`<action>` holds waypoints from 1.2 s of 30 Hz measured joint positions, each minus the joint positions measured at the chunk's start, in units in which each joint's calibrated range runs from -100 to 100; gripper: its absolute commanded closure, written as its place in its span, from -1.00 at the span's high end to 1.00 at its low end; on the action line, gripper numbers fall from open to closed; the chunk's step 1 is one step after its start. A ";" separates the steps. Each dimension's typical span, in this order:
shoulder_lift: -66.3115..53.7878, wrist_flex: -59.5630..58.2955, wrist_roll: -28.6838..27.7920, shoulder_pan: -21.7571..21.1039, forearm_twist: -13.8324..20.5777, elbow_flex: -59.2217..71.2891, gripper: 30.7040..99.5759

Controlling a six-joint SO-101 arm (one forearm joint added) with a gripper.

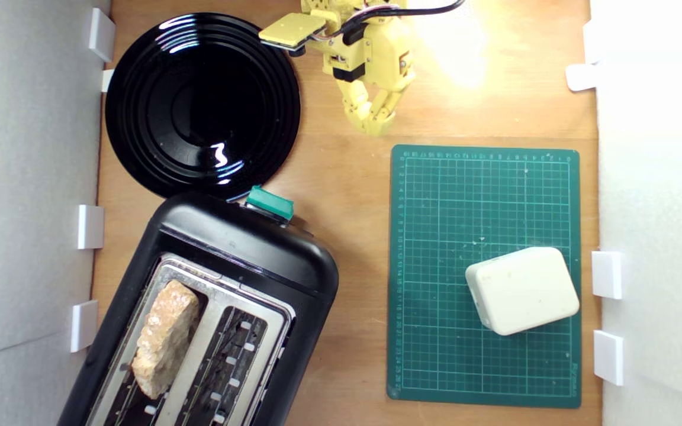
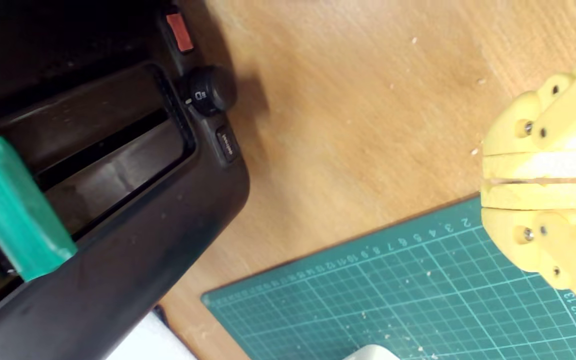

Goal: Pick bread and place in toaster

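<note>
While bread (image 1: 165, 337) fills toaster (image 1: 246, 248), gripper (image 1: 376, 126) hangs empty; plate (image 1: 202, 103) beside.

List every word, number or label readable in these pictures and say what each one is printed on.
"2 3 4 5 6 7 8 9" then "10", "11", "12": ruler numbers along the edge of the green cutting mat.
"9 10 12 13": numbers on the mat's other edge, beside the tool.
Mark on the toaster knob: too blurred to read.
Word on the toaster's small button: too small.
Mat's corner print in the exterior view: unreadable.

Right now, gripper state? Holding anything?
Gripper: closed and empty, fingers together, above the wooden table. Bread sits in the toaster.
</note>
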 measured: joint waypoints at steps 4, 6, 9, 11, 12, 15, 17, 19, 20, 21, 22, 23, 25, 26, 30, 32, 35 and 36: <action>-1.01 0.00 0.52 0.00 0.00 3.33 -1.00; -1.85 -0.25 0.83 -0.18 -0.09 4.99 -1.00; -1.76 -0.51 0.83 -0.09 -0.18 5.92 -1.00; -2.02 -0.68 0.83 -0.09 -0.18 6.38 -0.99; -2.02 -0.68 0.83 -0.09 -0.18 6.56 -0.99; -2.02 -0.68 0.83 -0.09 -0.18 6.75 -0.99; -2.02 -0.68 0.83 -0.09 -0.18 7.03 -0.99; -2.02 -0.68 0.83 -0.09 -0.27 7.03 -0.99; -2.02 -0.68 0.83 -0.09 -0.27 7.03 -1.00; -2.02 -0.68 0.83 -0.09 -0.27 7.03 -0.99; -2.02 -0.68 0.83 -0.09 -0.27 7.03 -0.99; -2.02 -0.68 0.83 -0.09 -0.27 7.03 -1.00; -2.02 -0.68 0.83 -0.09 -0.27 7.03 -1.00; -2.02 -0.68 0.83 -0.09 -0.27 7.03 -1.00; -2.02 -0.68 0.83 -0.09 -0.27 7.03 -1.00; -2.02 -0.68 0.83 -0.09 -0.27 7.03 -1.00; -2.02 -0.68 0.83 -0.09 -0.27 7.03 -1.00; -2.02 -0.68 0.83 -0.09 -0.27 7.03 -1.00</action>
